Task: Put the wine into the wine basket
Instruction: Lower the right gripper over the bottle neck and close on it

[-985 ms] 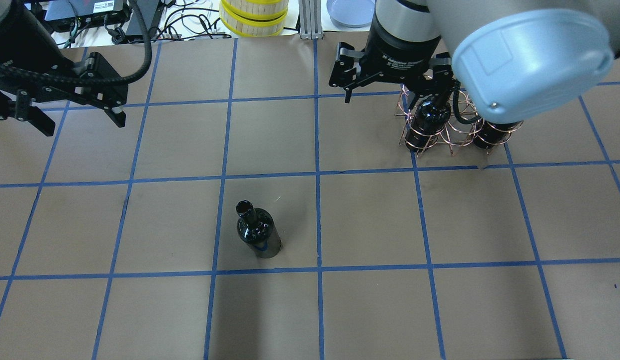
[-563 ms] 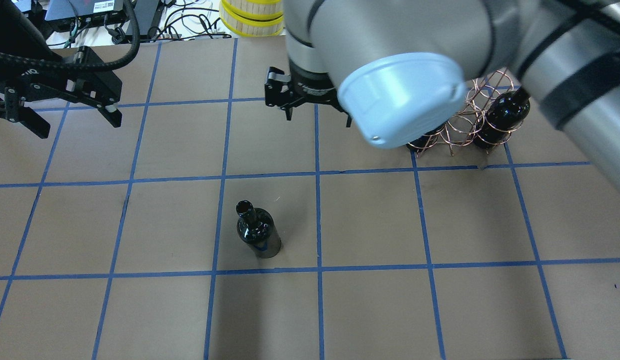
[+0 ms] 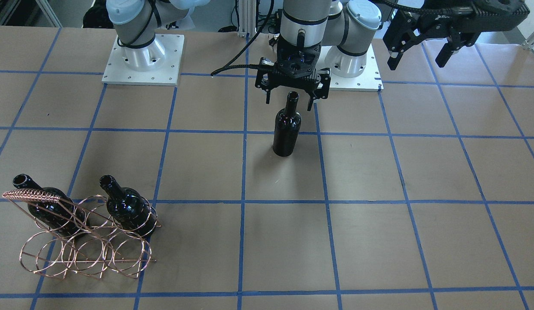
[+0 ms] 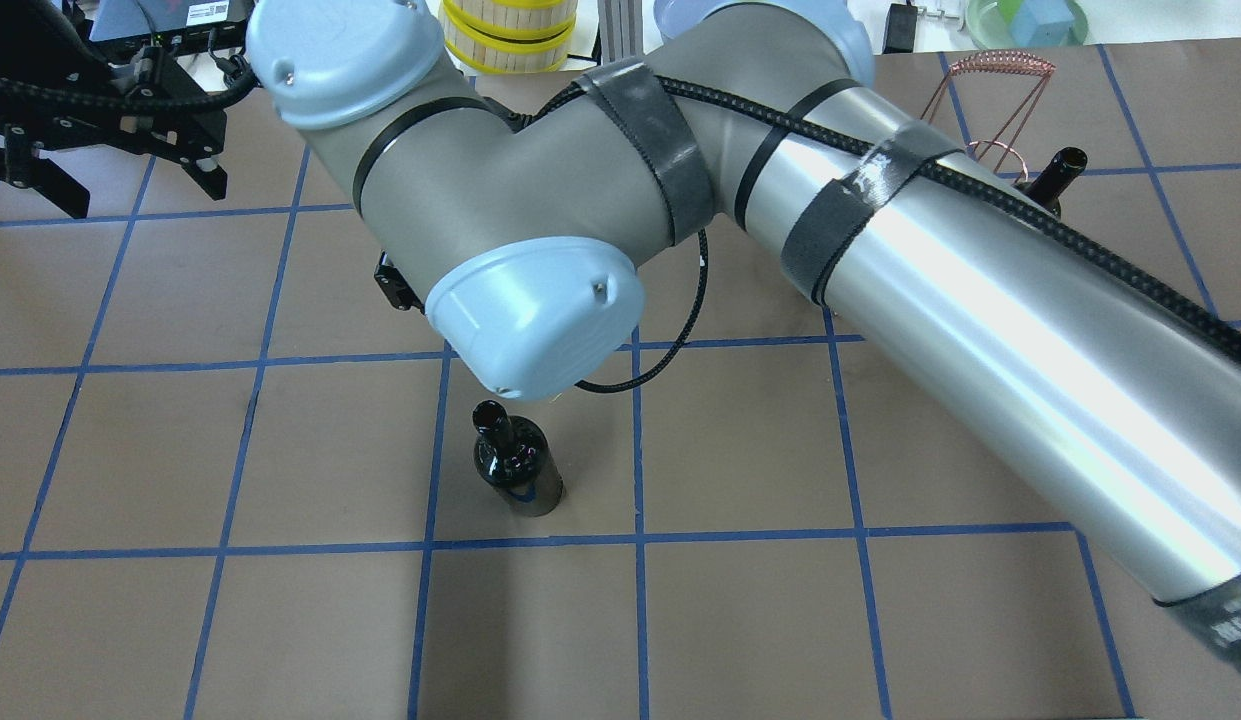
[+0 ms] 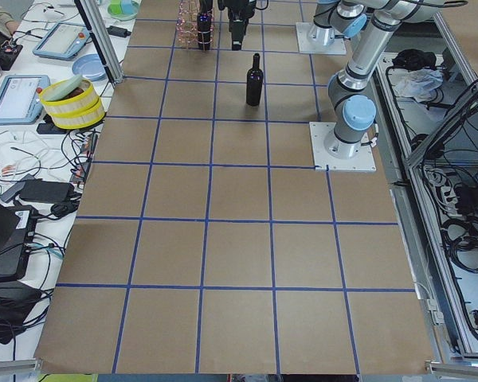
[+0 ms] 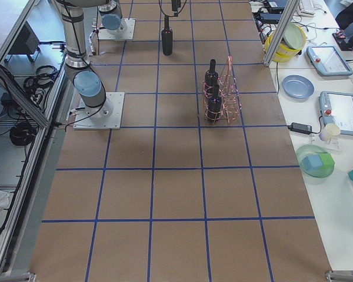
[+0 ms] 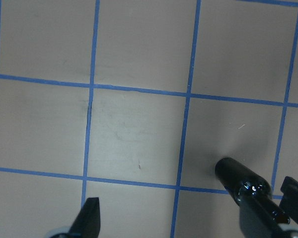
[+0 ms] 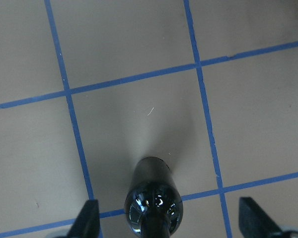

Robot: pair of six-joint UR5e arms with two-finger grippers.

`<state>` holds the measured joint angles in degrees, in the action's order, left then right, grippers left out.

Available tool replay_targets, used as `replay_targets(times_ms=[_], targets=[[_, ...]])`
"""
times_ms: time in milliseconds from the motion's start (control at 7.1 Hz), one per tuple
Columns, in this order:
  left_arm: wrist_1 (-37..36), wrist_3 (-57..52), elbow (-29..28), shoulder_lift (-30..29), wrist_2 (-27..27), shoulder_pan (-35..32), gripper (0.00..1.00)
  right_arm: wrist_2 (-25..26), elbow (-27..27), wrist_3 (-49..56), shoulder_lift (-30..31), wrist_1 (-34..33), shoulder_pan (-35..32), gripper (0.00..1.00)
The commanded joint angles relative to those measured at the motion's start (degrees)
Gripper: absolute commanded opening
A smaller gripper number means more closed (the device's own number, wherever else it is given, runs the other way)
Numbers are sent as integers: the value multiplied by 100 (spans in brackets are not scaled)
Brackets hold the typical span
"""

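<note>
**Operator:** From across the table, where is the wine?

**Robot:** The wine point(image 3: 286, 129) stands upright on the table point(image 3: 421, 172). My right gripper point(image 3: 289, 103) hangs a little beyond its mouth from me, jaws spread to either side of the neck's top and touching nothing. My left gripper point(image 3: 416, 60) is raised off to the wine's side, toward my left, with its jaws also apart and empty. The wine basket point(image 3: 84, 245) sits well apart from the wine, beyond it from me and toward my right. Two other bottles point(image 3: 128, 209) stand in its hoops.

**Operator:** And from over your shoulders?

**Robot:** My right arm point(image 4: 880, 250) crosses above the wine and hides that gripper almost wholly, so I cannot read its jaws there. The wine shows just below the arm's blue cap point(image 4: 535, 310). My left gripper is spread wide, well apart from the wine. Of the basket, only the coiled handle point(image 4: 1000, 65) and one bottle's neck show past the arm.

**Operator:** The table ends?

**Robot:** From both ends the wine is small and upright, with the basket well apart from it. The jaws are too small to judge.

**Operator:** Your wrists?

**Robot:** My left wrist looks down on the table. The wine is at the lower right, partly behind one fingertip point(image 7: 89, 218). My right wrist looks straight down on the wine's shoulders, with my fingertips point(image 8: 89, 220) wide on both sides, clear of the glass.
</note>
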<state>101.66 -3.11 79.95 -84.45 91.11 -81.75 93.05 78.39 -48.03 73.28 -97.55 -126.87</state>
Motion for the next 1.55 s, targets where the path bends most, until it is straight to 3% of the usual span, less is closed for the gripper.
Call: replay_targets(times_ms=[0,422,563,845,985,1408], targets=[[-32,-629,-14,68,-6,508,100,-311,429,-161,-15,-61,-57,96],[-14,-638,38,113,-6,511,100,-392,440,-302,-24,-18,-57,96],[-6,-638,47,122,-6,511,100,-767,449,-703,-68,-44,-65,93],[222,-655,47,148,47,528,100,-736,457,-690,-129,-62,-196,92],[223,-656,56,157,47,511,100,-605,458,-664,-147,-71,-223,87],[214,-656,65,157,21,502,100,-577,510,-497,-217,-62,-224,36]])
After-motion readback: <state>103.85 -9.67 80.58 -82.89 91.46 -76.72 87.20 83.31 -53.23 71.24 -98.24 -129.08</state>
